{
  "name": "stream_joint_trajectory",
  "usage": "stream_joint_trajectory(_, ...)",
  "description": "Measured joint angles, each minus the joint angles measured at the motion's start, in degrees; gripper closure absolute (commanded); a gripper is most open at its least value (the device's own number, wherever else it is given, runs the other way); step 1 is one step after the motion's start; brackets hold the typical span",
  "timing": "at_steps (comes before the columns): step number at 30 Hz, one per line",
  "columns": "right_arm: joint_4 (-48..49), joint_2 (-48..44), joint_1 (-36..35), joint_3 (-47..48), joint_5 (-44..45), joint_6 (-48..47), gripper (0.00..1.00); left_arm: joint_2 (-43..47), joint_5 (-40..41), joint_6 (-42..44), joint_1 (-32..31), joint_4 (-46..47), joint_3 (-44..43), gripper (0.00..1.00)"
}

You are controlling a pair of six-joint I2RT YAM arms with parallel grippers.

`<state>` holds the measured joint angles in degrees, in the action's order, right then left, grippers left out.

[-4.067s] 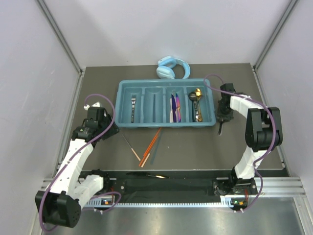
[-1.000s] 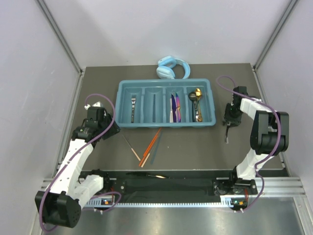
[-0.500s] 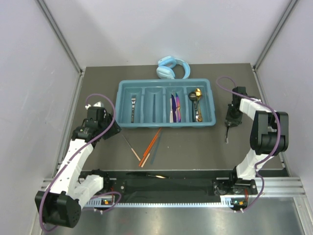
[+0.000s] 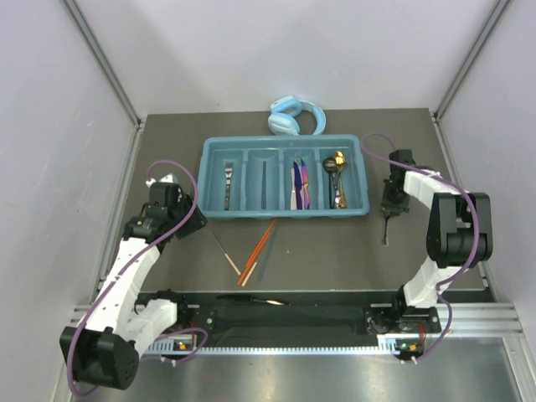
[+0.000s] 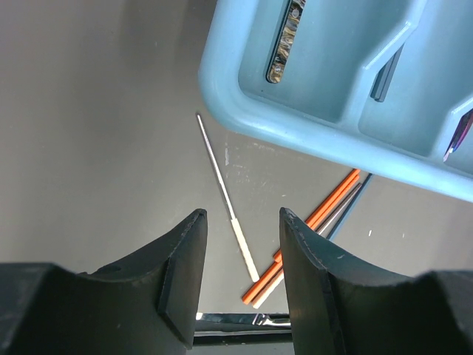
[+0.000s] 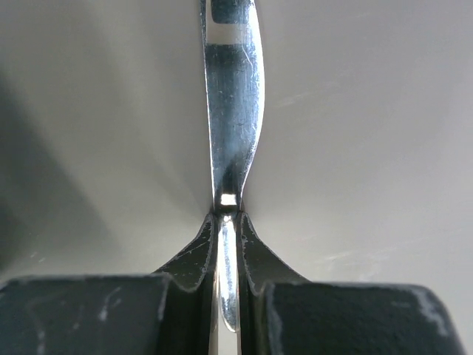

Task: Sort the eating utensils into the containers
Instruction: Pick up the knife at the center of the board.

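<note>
our right tool point(image 6: 228, 225) pinches a silver knife point(image 6: 232, 126) by its handle, just right of the teal cutlery tray point(image 4: 285, 215). pick-up is in hand, we judge; next comes a lift across to the compartment point(image 4: 298, 158) holding purple knives point(image 4: 302, 181). left tool point(image 5: 240, 237) hangs spread.

A dark grey-brown matte surface point(image 4: 327, 251) fills the floor of a boxed-in cell. Pale lavender-white walls close it on the left point(image 4: 42, 167), back point(image 4: 285, 50) and right point(image 4: 502, 167). Slim aluminium struts point(image 4: 100, 60) run along the two far corners where the walls meet. A toothed metal rail point(image 4: 293, 343) lines the near edge, with a brushed steel plate point(image 4: 293, 378) below it. The light is even, and the shadows are soft.
</note>
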<state>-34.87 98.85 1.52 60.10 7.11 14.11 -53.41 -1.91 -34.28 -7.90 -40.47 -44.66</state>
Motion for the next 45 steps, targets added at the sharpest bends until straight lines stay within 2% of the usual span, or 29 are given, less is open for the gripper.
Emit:
stream_joint_trajectory(7,-0.9,-0.2,-5.6,0.3,1.3,1.1,1.00,0.0,0.1,0.0,0.0,0.0,0.0,0.51)
stream_joint_trajectory(45,-8.9,-1.0,-5.5,5.7,3.7,2.2,1.00,-0.5,0.3,0.1,0.0,0.0,0.0,0.51)
